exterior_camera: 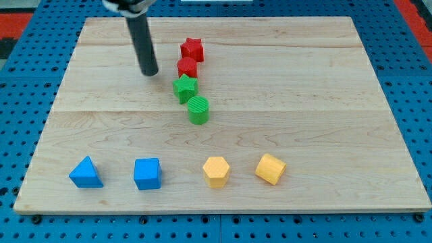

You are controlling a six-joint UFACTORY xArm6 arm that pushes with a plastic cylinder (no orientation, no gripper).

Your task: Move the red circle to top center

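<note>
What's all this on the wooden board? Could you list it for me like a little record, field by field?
board: wooden board on a blue pegboard
my tip: left of the red circle, apart from it
red star: just above the red circle
green star: below the red circle
green circle: below the green star
bottom row: blue triangle, blue cube, yellow hexagon, yellow cube

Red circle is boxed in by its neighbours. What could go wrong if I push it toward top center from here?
1. The red circle touches the red star above it, so an upward push would likely drive the star too.
2. The green star sits against its lower edge, leaving little room to get under it.
3. My tip is at its left; pushing now sends it rightward.
</note>
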